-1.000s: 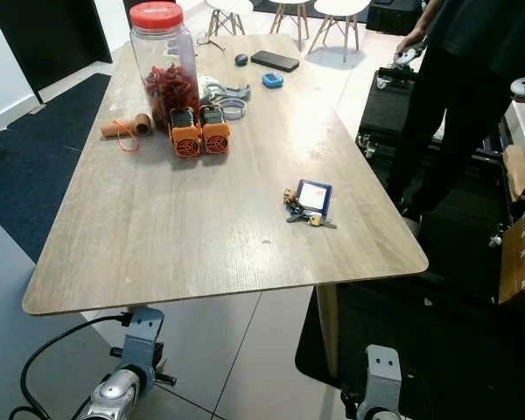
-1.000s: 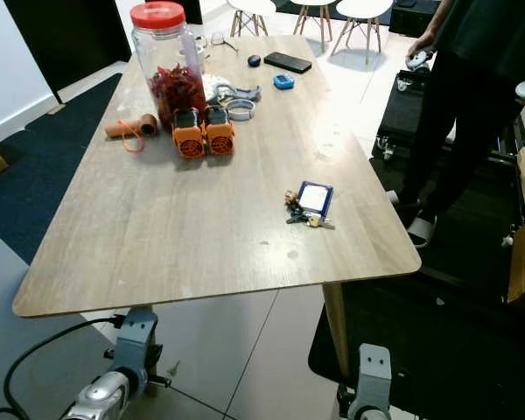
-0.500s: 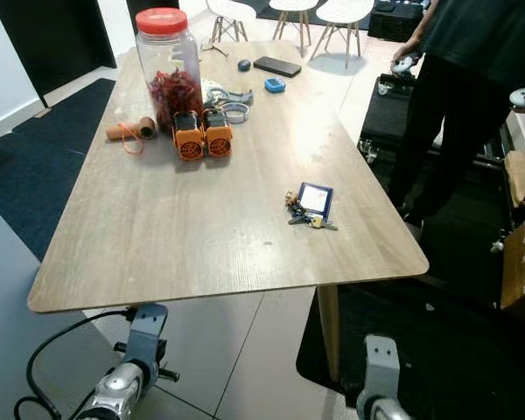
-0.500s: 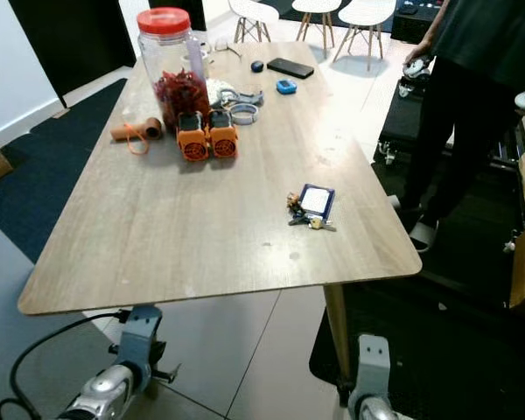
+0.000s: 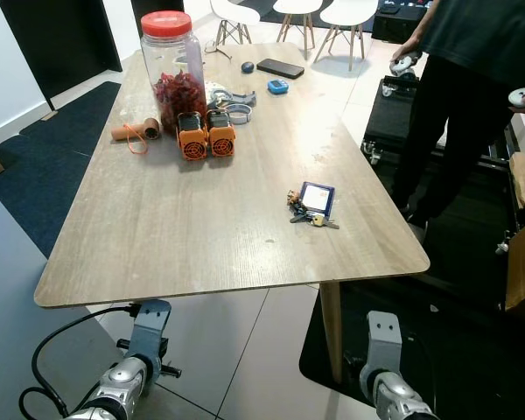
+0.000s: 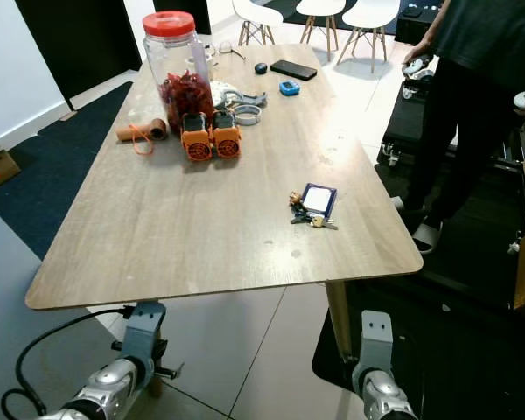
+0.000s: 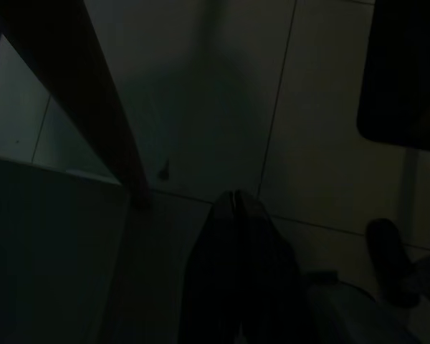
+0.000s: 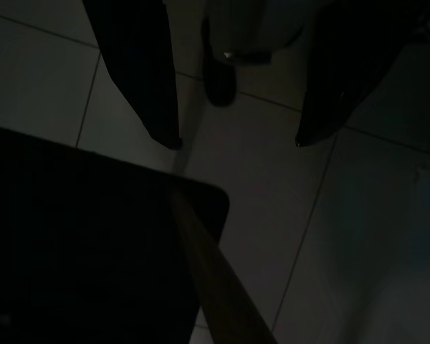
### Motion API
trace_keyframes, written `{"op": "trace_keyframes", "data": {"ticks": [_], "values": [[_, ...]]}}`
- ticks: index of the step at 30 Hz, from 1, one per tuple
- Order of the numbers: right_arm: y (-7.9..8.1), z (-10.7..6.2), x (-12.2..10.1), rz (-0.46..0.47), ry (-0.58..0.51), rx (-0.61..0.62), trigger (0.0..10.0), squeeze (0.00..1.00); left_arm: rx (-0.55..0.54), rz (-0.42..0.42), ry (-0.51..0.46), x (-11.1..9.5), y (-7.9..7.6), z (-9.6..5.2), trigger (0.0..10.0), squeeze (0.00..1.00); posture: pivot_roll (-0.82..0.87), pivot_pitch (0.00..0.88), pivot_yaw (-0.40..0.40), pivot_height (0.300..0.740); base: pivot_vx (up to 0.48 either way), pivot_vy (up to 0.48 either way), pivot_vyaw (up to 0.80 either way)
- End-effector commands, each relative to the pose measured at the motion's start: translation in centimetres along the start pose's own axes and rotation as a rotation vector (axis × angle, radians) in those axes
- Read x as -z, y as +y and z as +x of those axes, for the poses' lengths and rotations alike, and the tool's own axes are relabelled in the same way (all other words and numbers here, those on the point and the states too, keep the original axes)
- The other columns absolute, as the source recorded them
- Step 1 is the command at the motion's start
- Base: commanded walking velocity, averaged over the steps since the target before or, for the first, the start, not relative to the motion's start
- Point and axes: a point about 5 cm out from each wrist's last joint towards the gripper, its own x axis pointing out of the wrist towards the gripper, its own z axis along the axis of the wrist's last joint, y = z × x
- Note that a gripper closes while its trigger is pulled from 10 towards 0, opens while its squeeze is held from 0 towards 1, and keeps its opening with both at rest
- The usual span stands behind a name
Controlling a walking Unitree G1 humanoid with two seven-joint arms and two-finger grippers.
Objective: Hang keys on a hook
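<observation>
Head views: wooden counter [image 5: 157, 227] ahead, above both idle arms. Bunch of keys [image 5: 308, 215] with a blue-framed tag lying flat on the counter toward its right near corner, well ahead of the right pincer and far from the left one. Further back on the counter: tall clear jar with red lid [image 5: 171, 61], two orange-and-black blocks [image 5: 201, 138] touching each other just in front of the jar, a cardboard roll with orange cord [image 5: 133, 133] to the left, a roll of tape [image 5: 237, 112], a black phone [image 5: 280, 67] and a small blue item [image 5: 276, 86]. Standing person in dark clothes [image 5: 459, 96] beside the counter's right edge, a controller in each hand. White chairs [image 5: 313, 7] beyond the far end.

Left wrist view, very dark: left pincer [image 7: 236, 204] with fingers pressed together, hanging over tiled floor [image 7: 201, 93]; a counter leg [image 7: 86, 93] slanting just beside it.

Right wrist view, very dark: right pincer [image 8: 233, 72] with fingers spread apart, over pale tiles; dark mat [image 8: 72, 236] and a wooden counter leg [image 8: 215, 287] beyond the fingertips.
</observation>
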Motion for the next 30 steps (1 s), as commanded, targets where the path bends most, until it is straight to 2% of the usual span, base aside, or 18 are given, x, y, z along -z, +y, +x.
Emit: {"op": "trace_keyframes", "data": {"ticks": [1,8,13,14,19,20,23,30], "values": [[-0.1,-0.1,0.3,0.015,0.013,0.010,10.0,0.00,0.029,0.036,-0.072,-2.2,-0.5,0.5,10.0,0.00,0.04,0.031,0.011,0.740,0.000,0.000,0.00],[-0.2,-0.5,1.8,-0.002,0.047,0.001,10.0,0.00,0.008,-0.016,-0.068,-1.7,0.0,0.3,10.0,0.00,0.04,0.064,-0.006,0.740,0.000,0.000,0.00],[-0.8,-0.6,2.0,0.005,0.053,0.020,10.0,0.00,0.004,-0.001,-0.069,-1.4,0.1,0.2,10.0,0.00,0.04,0.058,-0.007,0.740,0.000,0.000,0.00],[-0.7,-0.6,2.0,-0.017,0.048,0.003,10.0,0.00,0.010,0.025,-0.067,-1.2,0.0,0.1,10.0,0.00,0.04,0.037,-0.002,0.740,0.000,0.000,0.00],[-0.6,-0.7,2.0,-0.039,0.034,-0.019,10.0,0.00,0.020,0.032,-0.064,-0.8,-0.1,0.0,10.0,0.00,0.04,0.023,0.006,0.740,0.000,0.000,0.00],[-1.5,-0.9,2.5,0.016,0.030,0.033,10.0,0.00,-0.017,0.010,-0.066,-0.4,-0.2,0.0,10.0,0.00,0.04,0.008,0.006,0.740,0.000,0.000,0.00],[-2.2,-1.4,3.7,0.045,0.058,0.077,10.0,0.00,-0.030,-0.019,-0.057,0.1,-0.4,-0.1,10.0,0.00,0.04,0.001,0.009,0.740,0.000,0.000,0.00],[-1.2,-1.4,4.1,0.072,0.079,0.063,10.0,0.00,-0.024,0.002,-0.031,0.4,0.2,-0.3,10.0,0.00,0.05,0.000,0.012,0.740,0.000,0.000,0.00]]}}
